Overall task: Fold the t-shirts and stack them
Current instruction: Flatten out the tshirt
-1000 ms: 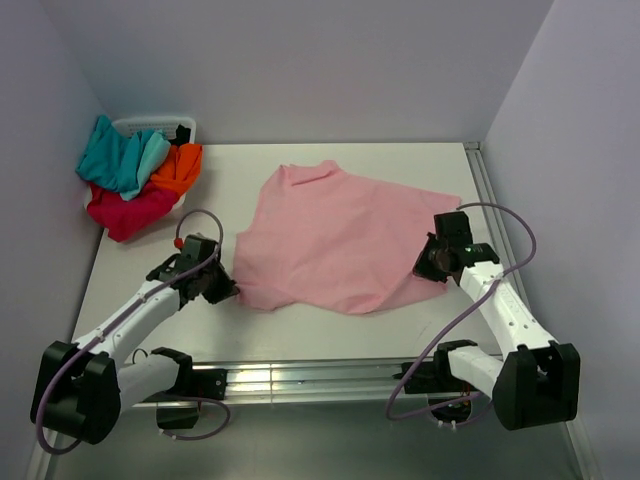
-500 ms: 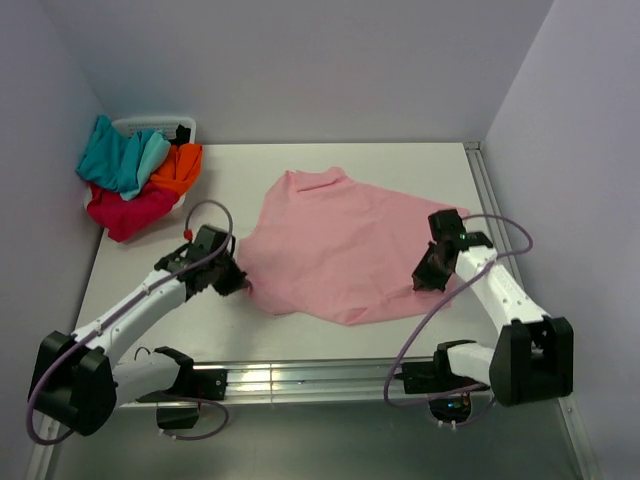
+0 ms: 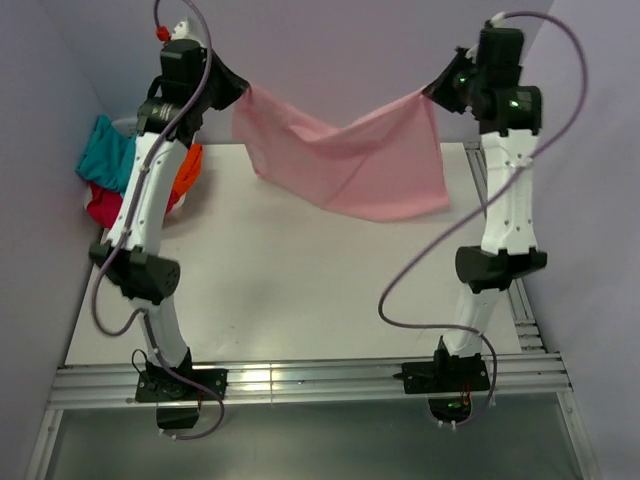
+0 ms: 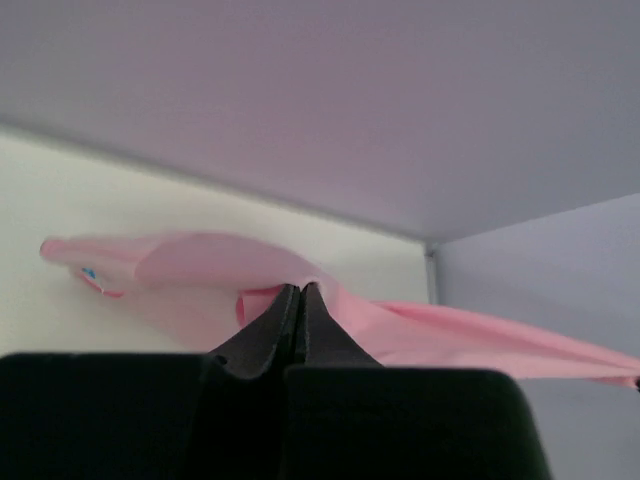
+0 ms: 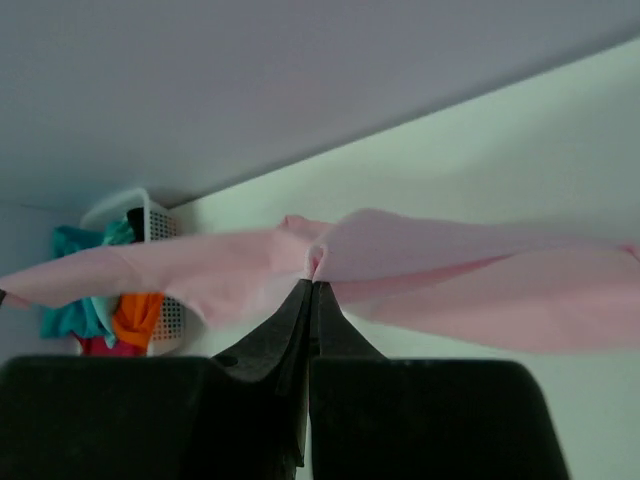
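The light pink t-shirt hangs in the air, stretched between both grippers high above the table's far half. My left gripper is shut on its left corner; in the left wrist view the jaws pinch the pink cloth. My right gripper is shut on its right corner; in the right wrist view the jaws pinch the pink cloth. The shirt sags in the middle. The teal, orange and crimson red t-shirts lie heaped at the far left.
A white perforated basket stands at the far left corner under the heap of shirts. The white table lies below the hanging shirt. Grey walls close the back and sides. A metal rail runs along the near edge.
Both arms have risen from table level to full height, lifting the pink shirt off the table. It now hangs spread between the two grippers at the back.
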You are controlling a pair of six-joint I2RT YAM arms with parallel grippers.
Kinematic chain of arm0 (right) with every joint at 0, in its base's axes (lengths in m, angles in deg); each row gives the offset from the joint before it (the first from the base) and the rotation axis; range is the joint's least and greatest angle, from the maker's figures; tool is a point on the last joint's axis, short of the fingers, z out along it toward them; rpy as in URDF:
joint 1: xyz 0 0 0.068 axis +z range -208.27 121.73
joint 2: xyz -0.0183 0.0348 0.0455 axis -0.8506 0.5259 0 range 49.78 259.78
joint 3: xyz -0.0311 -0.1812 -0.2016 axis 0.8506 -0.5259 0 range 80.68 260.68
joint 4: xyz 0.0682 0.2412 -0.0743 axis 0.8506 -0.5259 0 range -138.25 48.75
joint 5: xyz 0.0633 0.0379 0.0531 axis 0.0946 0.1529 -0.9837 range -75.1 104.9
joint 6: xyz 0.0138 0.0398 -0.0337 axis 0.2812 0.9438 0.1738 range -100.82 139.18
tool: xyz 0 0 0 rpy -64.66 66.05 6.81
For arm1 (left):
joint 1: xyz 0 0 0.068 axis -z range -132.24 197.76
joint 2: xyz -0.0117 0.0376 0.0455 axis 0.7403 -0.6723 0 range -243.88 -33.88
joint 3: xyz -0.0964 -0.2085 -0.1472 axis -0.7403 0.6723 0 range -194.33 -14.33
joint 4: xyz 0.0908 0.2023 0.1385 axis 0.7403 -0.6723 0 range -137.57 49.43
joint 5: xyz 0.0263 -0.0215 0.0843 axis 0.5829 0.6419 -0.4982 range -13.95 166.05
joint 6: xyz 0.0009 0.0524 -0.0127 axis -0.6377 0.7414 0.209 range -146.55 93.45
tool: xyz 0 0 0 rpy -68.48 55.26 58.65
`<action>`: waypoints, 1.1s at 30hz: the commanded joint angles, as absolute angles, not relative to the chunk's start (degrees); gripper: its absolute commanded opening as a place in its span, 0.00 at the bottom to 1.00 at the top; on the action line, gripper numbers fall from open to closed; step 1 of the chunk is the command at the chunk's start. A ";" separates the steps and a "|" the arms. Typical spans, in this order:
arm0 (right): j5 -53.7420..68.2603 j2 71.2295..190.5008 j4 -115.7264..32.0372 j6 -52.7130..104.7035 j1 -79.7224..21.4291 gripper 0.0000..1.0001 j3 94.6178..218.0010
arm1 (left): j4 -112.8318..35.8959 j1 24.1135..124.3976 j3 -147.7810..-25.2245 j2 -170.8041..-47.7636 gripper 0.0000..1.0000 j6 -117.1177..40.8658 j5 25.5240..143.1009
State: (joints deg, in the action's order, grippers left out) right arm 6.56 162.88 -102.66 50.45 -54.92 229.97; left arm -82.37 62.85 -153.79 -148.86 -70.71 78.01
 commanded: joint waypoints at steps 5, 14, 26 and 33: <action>11.03 148.50 -105.23 46.42 -54.41 0.00 231.43 | -54.01 66.65 -112.28 -107.66 0.00 -61.26 69.74; 9.19 122.41 -78.45 54.59 -52.65 0.00 148.41 | -52.98 66.39 -73.60 -98.21 0.00 -66.27 70.24; 6.29 125.81 -72.45 55.48 -52.21 0.00 119.88 | -55.33 70.16 -52.05 -107.97 0.00 -71.63 72.54; 6.47 127.13 -73.33 54.43 -52.12 0.00 117.42 | -53.67 73.50 -45.37 -107.18 0.00 -76.46 72.71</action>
State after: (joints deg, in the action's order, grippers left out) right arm 6.39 127.58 -74.59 55.26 -52.51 119.09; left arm -55.42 72.20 -46.96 -109.19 -73.35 73.72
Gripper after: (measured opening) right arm 0.004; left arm 0.012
